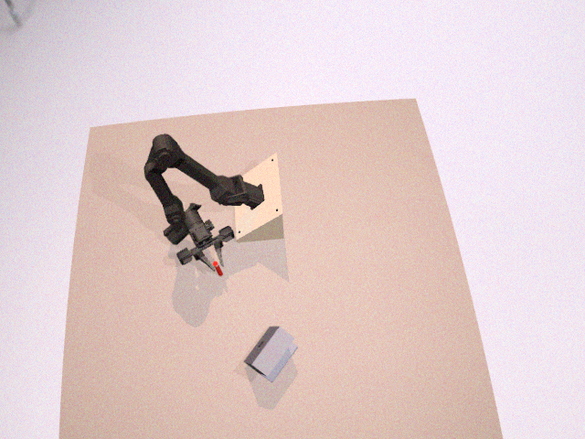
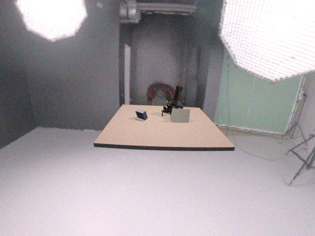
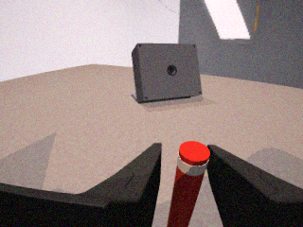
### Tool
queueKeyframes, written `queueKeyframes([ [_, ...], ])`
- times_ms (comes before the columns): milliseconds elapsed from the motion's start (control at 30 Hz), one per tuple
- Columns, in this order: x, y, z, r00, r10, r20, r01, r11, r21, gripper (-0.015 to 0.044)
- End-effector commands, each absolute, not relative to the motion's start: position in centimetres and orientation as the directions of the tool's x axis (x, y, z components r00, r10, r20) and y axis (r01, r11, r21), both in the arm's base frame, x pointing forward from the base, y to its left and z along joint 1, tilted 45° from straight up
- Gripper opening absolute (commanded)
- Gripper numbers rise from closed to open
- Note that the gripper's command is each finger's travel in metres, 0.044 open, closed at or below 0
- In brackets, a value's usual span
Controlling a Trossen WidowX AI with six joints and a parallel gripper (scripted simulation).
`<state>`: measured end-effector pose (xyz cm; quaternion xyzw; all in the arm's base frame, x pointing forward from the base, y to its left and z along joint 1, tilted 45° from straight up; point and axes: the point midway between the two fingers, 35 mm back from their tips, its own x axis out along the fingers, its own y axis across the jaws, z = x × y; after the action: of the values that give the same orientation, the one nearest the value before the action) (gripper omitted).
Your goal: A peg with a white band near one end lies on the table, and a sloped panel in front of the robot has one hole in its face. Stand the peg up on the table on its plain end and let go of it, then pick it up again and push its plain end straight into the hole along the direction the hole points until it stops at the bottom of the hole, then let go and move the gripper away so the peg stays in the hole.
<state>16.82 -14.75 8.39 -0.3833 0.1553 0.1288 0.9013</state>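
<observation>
The red peg (image 1: 218, 268) (image 2: 162, 114) (image 3: 186, 199) stands on the table (image 1: 358, 283) on its plain end, with the white band just under its top. It leans slightly in the wrist view. My gripper (image 1: 216, 266) (image 3: 184, 150) is low at the table with one finger on each side of the peg. The fingers are open, with a clear gap on the left side and the right finger close to the peg's top. The grey sloped panel (image 1: 272, 353) (image 2: 141, 114) (image 3: 158, 78) stands farther out on the table, and its hole (image 3: 170, 70) faces the wrist camera.
A large cream slanted board (image 1: 262, 208) (image 2: 180, 115) stands right beside the arm, close to the gripper's left. The arm's elbow juts out away from it. The table's edges are far from the peg.
</observation>
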Motion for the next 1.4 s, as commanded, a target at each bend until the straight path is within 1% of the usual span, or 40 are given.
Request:
queueKeyframes([
  [0,16.83,-14.74,8.38,0.918,0.113,-0.379,-0.351,0.674,-0.65,0.013],
  [1200,16.83,-14.74,8.38,0.918,0.113,-0.379,-0.351,0.674,-0.65,0.013],
  [1367,16.83,-14.74,8.38,0.918,0.113,-0.379,-0.351,0.674,-0.65,0.0261],
])
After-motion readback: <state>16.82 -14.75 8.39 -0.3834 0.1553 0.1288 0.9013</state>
